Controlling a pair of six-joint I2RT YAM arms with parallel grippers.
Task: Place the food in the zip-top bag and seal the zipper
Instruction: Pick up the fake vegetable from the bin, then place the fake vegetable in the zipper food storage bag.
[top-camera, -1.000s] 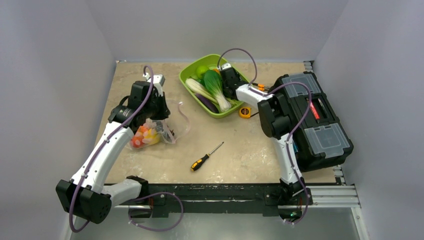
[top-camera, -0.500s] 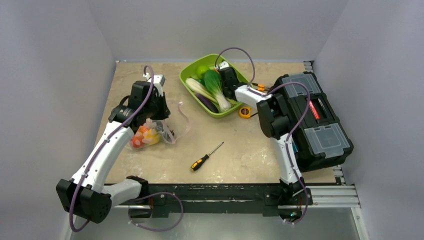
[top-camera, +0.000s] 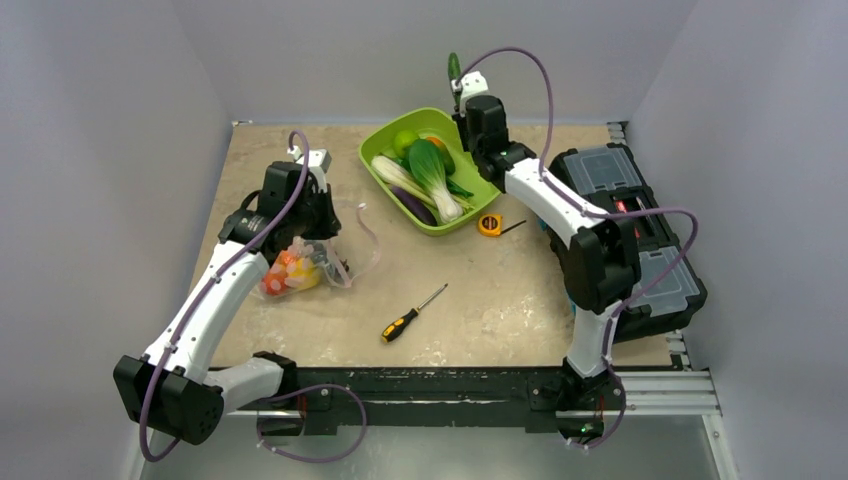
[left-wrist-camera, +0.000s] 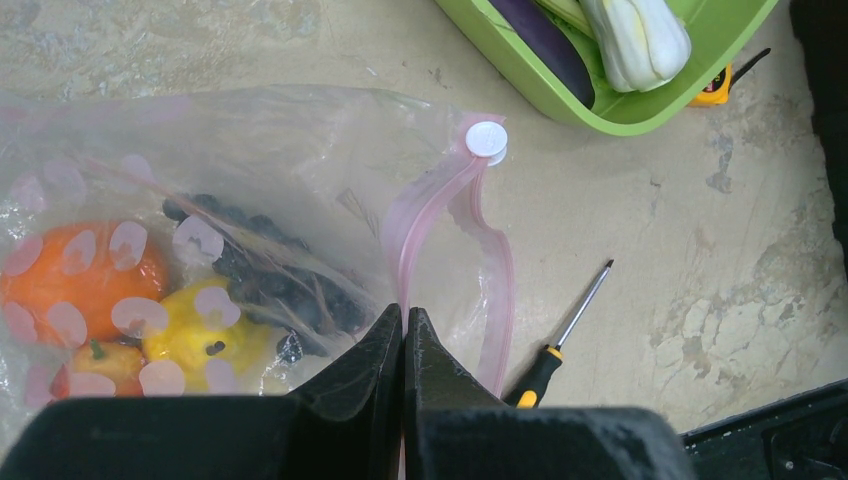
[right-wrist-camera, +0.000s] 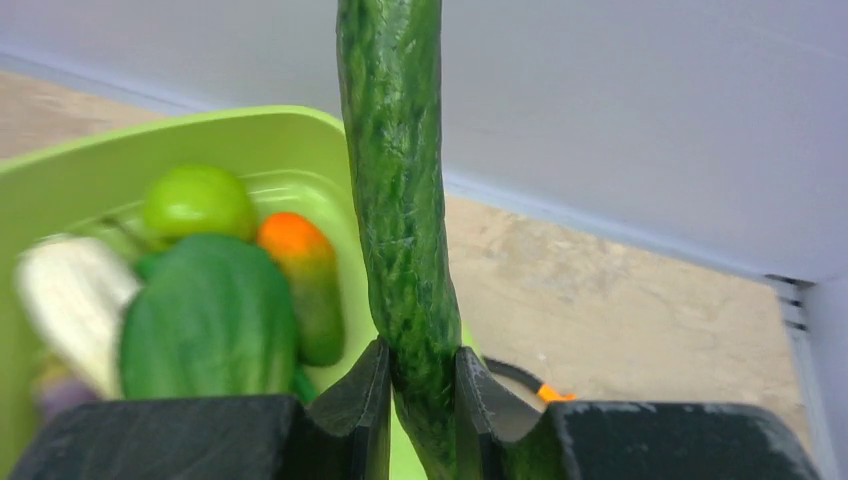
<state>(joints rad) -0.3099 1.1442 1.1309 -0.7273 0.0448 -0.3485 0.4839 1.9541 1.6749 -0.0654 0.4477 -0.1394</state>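
Observation:
My left gripper (top-camera: 305, 218) is shut on the pinkish zipper (left-wrist-camera: 440, 200) strip of the clear zip-top bag (top-camera: 300, 265), holding its mouth edge up. Through the bag (left-wrist-camera: 280, 150) I see an orange fruit (left-wrist-camera: 80, 270), a yellow fruit (left-wrist-camera: 200, 330) and dark grapes (left-wrist-camera: 270, 280). My right gripper (top-camera: 464, 88) is shut on the long green cucumber (right-wrist-camera: 395, 150) and holds it upright above the back corner of the lime-green tray (top-camera: 375, 170). The cucumber's tip (top-camera: 453, 65) points up. A green apple (right-wrist-camera: 198, 200) and leafy greens (right-wrist-camera: 210, 320) lie in the tray (right-wrist-camera: 250, 135).
A black-and-yellow screwdriver (top-camera: 410, 315) lies mid-table, right of the bag; it also shows in the left wrist view (left-wrist-camera: 570, 320). A yellow tape measure (top-camera: 489, 224) sits by the tray. A black toolbox (top-camera: 630, 240) fills the right side. Walls enclose the table.
My right arm has lifted the cucumber out of the tray, up and toward the back wall. The left arm and the bag have not moved.

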